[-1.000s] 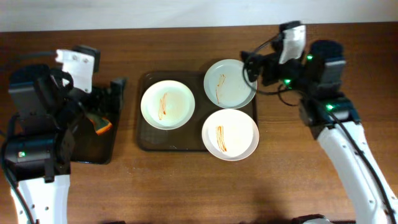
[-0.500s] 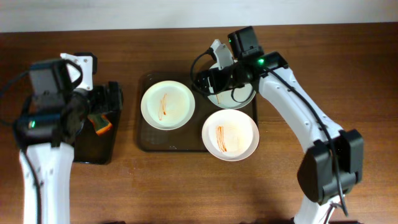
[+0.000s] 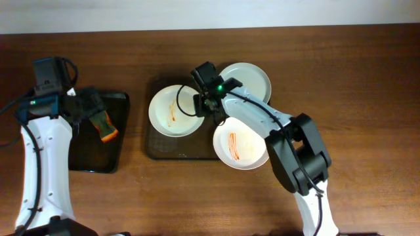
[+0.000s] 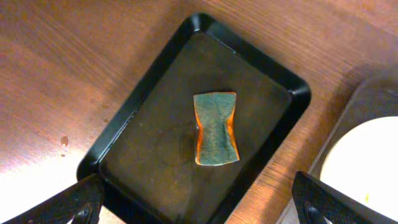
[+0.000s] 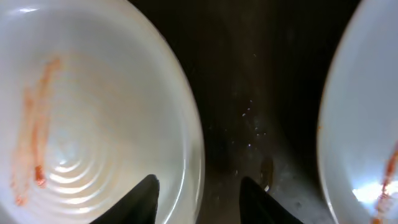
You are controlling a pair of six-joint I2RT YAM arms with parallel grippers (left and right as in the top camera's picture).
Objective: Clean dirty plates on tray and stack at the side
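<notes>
My right claw [image 5: 198,200] is partly open, closing and still empty, straddling the right-hand rim of the dirty plate [image 5: 93,124] at the left of the brown tray [image 5: 249,93]. In the right wrist view that rim runs top to bottom and drops into the gap. One finger hangs over the plate's bowl, the other over bare tray floor. So the plate lies to the left of the claw, its edge square across the closing line. A pinch here should catch the rim, I judge, though I cannot tell whether the tips sit low enough. A second streaked plate [image 5: 373,124] at the right edge is clear of the fingers. This arm is plainly the nearer one.

My left claw [image 4: 198,193] is wide open, holding nothing, above the black tray [image 4: 149,162] on the desk [image 4: 50,74]. The sponge [image 4: 216,129] lies mid-tray, long axis up the frame, straight ahead of the gap.
</notes>
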